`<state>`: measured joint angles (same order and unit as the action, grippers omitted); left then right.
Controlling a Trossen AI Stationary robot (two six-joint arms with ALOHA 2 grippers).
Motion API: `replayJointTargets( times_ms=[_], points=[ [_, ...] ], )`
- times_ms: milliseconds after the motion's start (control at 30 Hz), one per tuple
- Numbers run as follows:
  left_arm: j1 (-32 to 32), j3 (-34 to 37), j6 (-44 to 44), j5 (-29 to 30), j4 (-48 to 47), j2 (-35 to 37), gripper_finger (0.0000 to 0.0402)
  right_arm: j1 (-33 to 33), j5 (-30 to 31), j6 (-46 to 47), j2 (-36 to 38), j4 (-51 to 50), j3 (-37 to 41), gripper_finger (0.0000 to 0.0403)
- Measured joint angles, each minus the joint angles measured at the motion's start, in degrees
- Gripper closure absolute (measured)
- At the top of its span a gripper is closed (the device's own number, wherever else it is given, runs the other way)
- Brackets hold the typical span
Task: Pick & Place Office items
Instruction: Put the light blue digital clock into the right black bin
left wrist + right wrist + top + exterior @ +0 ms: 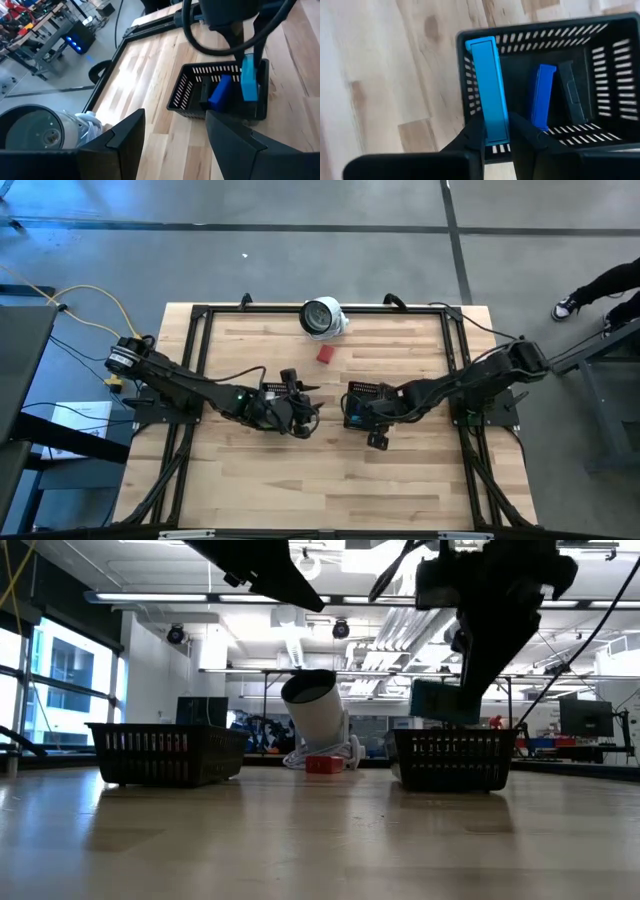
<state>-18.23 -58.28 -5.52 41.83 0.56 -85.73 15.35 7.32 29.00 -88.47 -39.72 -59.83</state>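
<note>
Above the black mesh rectangular tray point(600, 75), your right gripper point(496, 131) pinches the light-blue flat eraser piece point(490, 90); lower it inside the rim before releasing.

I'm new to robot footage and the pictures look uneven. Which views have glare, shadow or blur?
Low view: bright ceiling lights and windows behind leave the arms overhead as dark silhouettes, and the tabletop has a soft sheen. Left wrist view: the left gripper is a dark, soft-edged foreground. Right wrist view: the right gripper, shut on the teal piece, is blurred, as is the wood grain. High view: evenly lit.
</note>
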Motion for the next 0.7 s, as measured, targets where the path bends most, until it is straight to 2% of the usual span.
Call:
replayJointTargets(
  times_ms=[467, 700],
  points=[
    [-0.45, 0.04, 2.18, -0.03, -1.78, -0.04, 0.0201, 0.00, 1.39, 0.99, -2.00, -0.33, 0.05, 0.0357],
    [-0.45, 0.04, 2.40, -1.84, -1.91, -0.04, 0.0201, -0.97, 1.18, 1.77, -2.00, 1.02, 3.38, 0.0357]
  ],
)
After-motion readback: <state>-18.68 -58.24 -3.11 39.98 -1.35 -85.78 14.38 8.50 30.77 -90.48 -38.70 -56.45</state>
